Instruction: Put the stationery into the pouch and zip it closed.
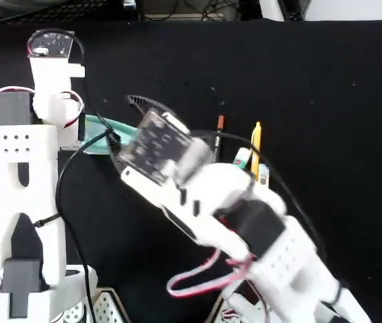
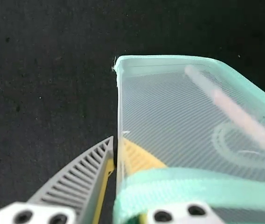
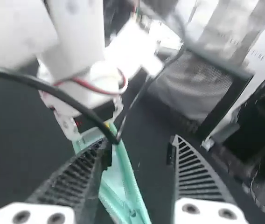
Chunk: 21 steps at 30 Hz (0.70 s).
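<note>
Left tool (image 2: pixel 117 142) is clamped on the pouch (image 2: pixel 188 121) edge. Right tool (image 3: pixel 138 142) is open, jaws empty. A yellow pen (image 1: pixel 255 140) lies on the worktop (image 1: pixel 332 101), apart from both tools.

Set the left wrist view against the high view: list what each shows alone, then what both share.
Left wrist alone: a pale stick-shaped item seen through the clear pouch, whose edge the left gripper pinches. High alone: the right arm over the pouch, a yellow pen and an orange-tipped pen on the table. Shared: the pouch's mint-green trim and the black table.
</note>
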### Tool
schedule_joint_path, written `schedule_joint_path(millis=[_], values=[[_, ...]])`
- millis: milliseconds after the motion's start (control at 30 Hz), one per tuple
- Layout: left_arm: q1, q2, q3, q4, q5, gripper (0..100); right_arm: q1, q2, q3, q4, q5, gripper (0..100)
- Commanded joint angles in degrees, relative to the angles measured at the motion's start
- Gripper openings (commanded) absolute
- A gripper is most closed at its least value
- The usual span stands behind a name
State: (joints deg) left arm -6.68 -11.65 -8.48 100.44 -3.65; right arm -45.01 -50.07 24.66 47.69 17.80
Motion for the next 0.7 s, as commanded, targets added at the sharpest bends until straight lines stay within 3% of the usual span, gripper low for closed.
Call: schedule_joint_path(millis=[0, 133, 300, 500, 667], values=[[-0.5, 0.5, 0.4, 0.3, 0.0, 3, 4.0, -6.5, -4.8, 1.1, 0.1, 19.4], [-0.4, 0.5, 2.0, -0.4, -0.2, 3, 20.5, -10.3, -2.4, 5.1, -0.4, 19.4], [-0.3, 0.5, 3.2, -4.1, -0.5, 3, 36.3, -6.6, 12.4, 5.0, -9.8, 19.4], [-0.6, 0.5, 3.9, -5.0, -4.2, 3, 38.3, 7.8, 25.9, -9.7, -16.4, 19.4], [-0.2, 0.5, 5.8, -5.1, -4.4, 3, 38.3, 29.9, 16.8, -12.3, -17.5, 19.4]])
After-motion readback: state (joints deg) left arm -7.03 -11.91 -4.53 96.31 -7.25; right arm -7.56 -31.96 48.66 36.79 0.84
